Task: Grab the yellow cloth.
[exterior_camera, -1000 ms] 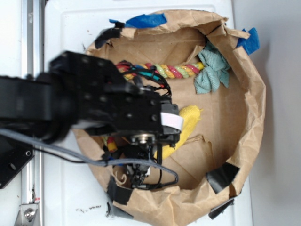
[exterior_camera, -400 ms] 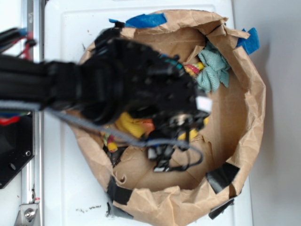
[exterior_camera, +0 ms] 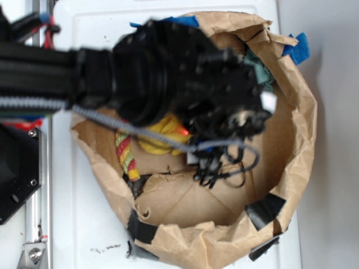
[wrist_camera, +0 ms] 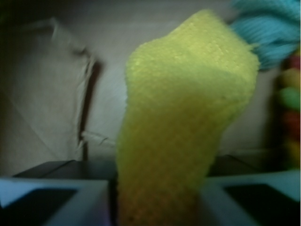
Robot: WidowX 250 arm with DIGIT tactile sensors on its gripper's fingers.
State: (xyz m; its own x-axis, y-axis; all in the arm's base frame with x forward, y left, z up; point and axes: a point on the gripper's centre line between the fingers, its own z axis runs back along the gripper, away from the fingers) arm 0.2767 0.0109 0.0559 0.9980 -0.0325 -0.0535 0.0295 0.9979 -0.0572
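The yellow cloth, a fuzzy terry towel, fills the middle of the wrist view. It runs from between the two jaws out toward the brown paper floor. My gripper is shut on the cloth's near end, with a jaw pressed against each side. In the exterior view the blurred black arm hangs over the paper bag. A bunched part of the yellow cloth shows under the arm, and the fingers themselves show blurred just to the right of it.
A teal cloth lies past the yellow one, partly covered by the arm in the exterior view. A red, yellow and green rope lies along the bag's left wall. The crumpled paper walls ring the area, patched with black tape.
The arm has swung up and to the right over the bag. The yellow cloth still lies on the bag's floor, bunched under the arm.
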